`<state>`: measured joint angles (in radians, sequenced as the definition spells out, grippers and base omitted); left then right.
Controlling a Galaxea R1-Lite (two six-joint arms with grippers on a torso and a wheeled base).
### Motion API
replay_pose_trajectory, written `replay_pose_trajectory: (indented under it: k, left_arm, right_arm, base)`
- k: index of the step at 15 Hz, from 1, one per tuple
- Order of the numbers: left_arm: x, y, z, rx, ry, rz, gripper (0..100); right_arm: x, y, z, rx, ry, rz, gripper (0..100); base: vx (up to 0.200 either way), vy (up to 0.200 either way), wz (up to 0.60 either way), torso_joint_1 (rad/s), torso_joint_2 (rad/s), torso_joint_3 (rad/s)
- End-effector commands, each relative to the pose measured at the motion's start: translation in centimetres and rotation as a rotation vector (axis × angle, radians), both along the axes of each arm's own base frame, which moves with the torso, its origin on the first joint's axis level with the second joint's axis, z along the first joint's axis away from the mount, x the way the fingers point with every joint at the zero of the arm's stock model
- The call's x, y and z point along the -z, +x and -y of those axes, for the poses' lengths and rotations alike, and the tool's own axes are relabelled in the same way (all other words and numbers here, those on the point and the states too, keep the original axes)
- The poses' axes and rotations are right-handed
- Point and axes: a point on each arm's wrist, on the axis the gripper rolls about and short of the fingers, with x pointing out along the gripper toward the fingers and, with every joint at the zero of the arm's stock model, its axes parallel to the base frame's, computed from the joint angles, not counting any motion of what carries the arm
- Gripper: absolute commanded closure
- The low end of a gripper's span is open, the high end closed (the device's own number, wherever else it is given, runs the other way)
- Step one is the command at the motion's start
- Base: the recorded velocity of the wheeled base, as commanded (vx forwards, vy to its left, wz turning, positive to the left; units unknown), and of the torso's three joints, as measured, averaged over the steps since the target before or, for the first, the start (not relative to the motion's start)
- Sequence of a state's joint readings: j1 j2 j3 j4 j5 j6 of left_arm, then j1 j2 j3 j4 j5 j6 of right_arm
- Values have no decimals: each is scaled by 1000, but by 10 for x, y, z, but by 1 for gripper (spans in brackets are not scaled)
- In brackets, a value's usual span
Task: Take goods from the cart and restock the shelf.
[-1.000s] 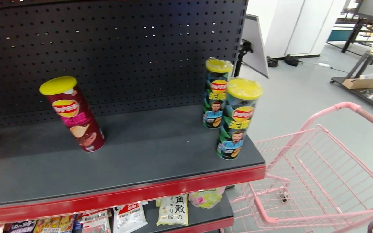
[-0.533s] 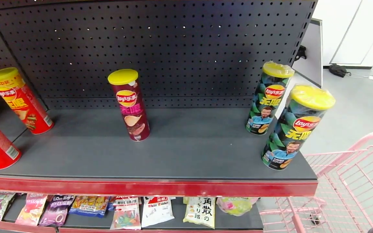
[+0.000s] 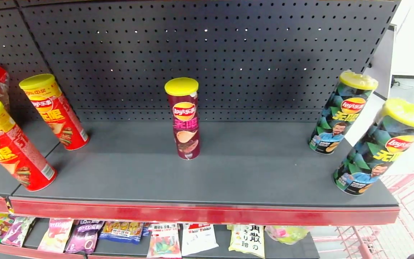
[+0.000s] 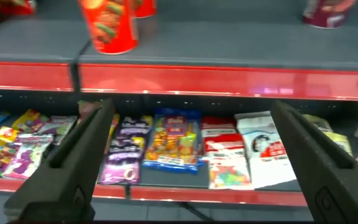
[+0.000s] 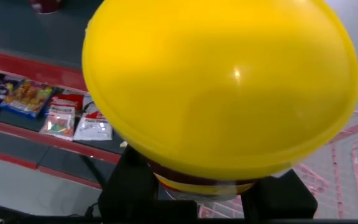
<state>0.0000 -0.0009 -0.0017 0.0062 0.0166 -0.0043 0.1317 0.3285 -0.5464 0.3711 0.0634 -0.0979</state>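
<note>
Right gripper (image 5: 201, 196) pinches a yellow-lidded can (image 5: 222, 81) high on its body, lid toward the wrist camera. Left gripper (image 4: 190, 112) is spread wide and empty, facing the snack bags (image 4: 173, 140). My plan: take the can to the bare shelf (image 3: 250, 172) at 3 o'clock of the maroon can (image 3: 185, 118), short of the front green can (image 3: 379, 147). Clear the red lip (image 3: 207, 213), keep it upright, seat it flat, then release. Cart (image 3: 412, 201) is at 4 o'clock.

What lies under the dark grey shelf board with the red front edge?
A lower shelf carrying a row of flat snack bags, among them purple, white and pale yellow. The dark grey board covers their upper ends and the shelf's back.
</note>
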Motion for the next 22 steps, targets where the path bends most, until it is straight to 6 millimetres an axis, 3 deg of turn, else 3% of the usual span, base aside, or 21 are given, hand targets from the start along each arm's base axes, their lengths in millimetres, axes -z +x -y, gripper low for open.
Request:
replay_pose_trajectory:
  k: [1, 16, 19, 21, 22]
  left_arm:
    - [0, 0, 0, 0, 0, -1, 0]
    - [0, 0, 0, -2, -2, -1, 0]
    - [0, 0, 0, 3, 1, -1, 0]
    - [0, 0, 2, 89, 25, 1, 0]
    - [-23, -4, 3, 155, 47, 66, 0]
  right_arm:
    - [3, -3, 0, -18, 3, 6, 100]
    - [11, -9, 2, -87, 9, 23, 100]
    - [11, -12, 4, -174, 18, 42, 100]
    - [12, -13, 4, -185, 19, 42, 100]
    - [12, -12, 4, -207, 22, 38, 100]
  base:
    - [0, 200, 0, 2, 2, 2]
    - [40, 0, 0, -1, 0, 1]
    - [0, 0, 0, 0, 0, 0]
    - [0, 0, 0, 0, 0, 0]
    - [0, 0, 0, 0, 0, 0]
